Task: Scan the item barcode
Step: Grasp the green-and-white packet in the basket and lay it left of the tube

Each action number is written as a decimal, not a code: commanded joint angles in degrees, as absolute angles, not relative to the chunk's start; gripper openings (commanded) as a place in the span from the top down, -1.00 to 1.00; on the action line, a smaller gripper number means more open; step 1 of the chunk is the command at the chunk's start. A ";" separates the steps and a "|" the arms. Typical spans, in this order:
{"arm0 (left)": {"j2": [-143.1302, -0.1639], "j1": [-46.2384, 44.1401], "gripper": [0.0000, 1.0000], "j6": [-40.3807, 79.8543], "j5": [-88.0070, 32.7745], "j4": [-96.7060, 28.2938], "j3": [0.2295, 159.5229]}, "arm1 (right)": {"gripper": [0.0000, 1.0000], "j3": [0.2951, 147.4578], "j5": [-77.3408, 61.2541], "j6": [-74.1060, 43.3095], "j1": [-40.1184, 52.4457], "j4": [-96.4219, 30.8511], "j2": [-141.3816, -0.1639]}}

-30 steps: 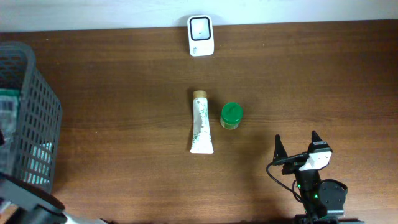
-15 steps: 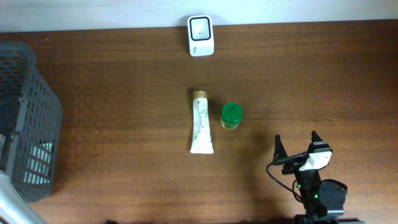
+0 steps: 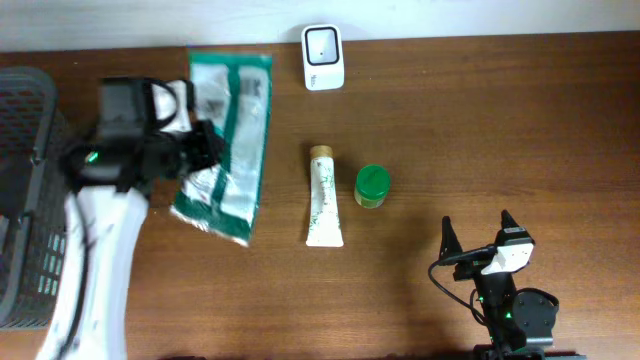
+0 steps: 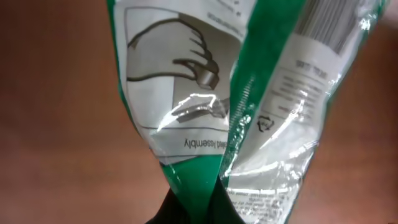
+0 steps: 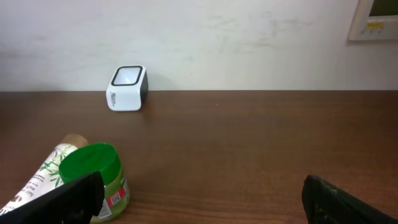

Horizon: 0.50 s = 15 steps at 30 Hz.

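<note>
— Where is the item?

— My left gripper (image 3: 203,150) is clamped on a long edge of the green-and-white pouch (image 3: 235,120), over the table's left part, by the basket (image 3: 25,95).

— And the scanner?

— The white barcode scanner (image 3: 323,57) stands to the right and slightly ahead, near the pouch's far corner. The pouch's long axis runs near-to-far (its barcode (image 4: 336,25) shows in my left wrist view). My left arm is nearer. My right gripper (image 3: 477,225) sits spread wide, empty, well apart.

— Count?

— One pouch, one scanner, one tube (image 3: 323,195), one green-lidded jar (image 3: 372,186), one basket.
</note>
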State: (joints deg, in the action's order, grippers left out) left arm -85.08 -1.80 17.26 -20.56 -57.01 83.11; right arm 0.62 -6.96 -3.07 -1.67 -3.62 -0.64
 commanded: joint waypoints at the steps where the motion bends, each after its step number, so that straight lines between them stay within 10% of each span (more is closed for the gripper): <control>1: -93.93 -4.40 1.00 25.02 -18.79 -60.66 83.29 | -0.97 0.32 -7.25 -3.42 -1.52 -3.88 -0.36; 15: -106.19 -6.24 1.00 41.01 -10.46 -62.96 81.25 | -0.97 0.32 -7.27 -3.42 -1.52 -3.88 -0.36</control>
